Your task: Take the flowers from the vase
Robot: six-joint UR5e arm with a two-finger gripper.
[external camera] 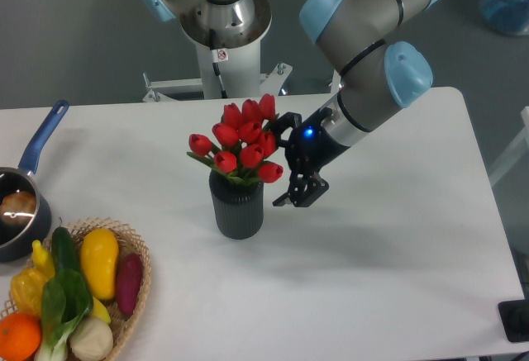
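The flowers [240, 146] stood in the vase [237, 206] near the middle of the table [397, 245]. The gripper [299, 189] hung at about 3 o'clock from the vase, just beside the bunch. Its fingers pointed down and to the left. The gap between them could not be judged from this view, and nothing was visibly held.

**Handling, as judged:**
- The bunch was probably light and soft. The heads and leaves would crush or shed under a firm squeeze.
- The stems were hidden inside the vase and behind the leaves. The best place to take hold was likely the gathered stems and leaf bases just above the vase mouth, below the heads.
- A pinch on the red heads alone would risk tearing one bloom free of the rest.
- The vase looked small and might lift or tip with the bunch if the stems dragged on its rim.

**Count:**
- Flowers: one bunch, about nine red heads visible; some overlapped.
- Vase: one.
- Saucepan [21, 204]: one, at 9 o'clock from the vase, at the table's left edge.
- Basket [136, 258]: one, at 7 o'clock, holding mixed fruit and vegetables.
- Robot arm: one.
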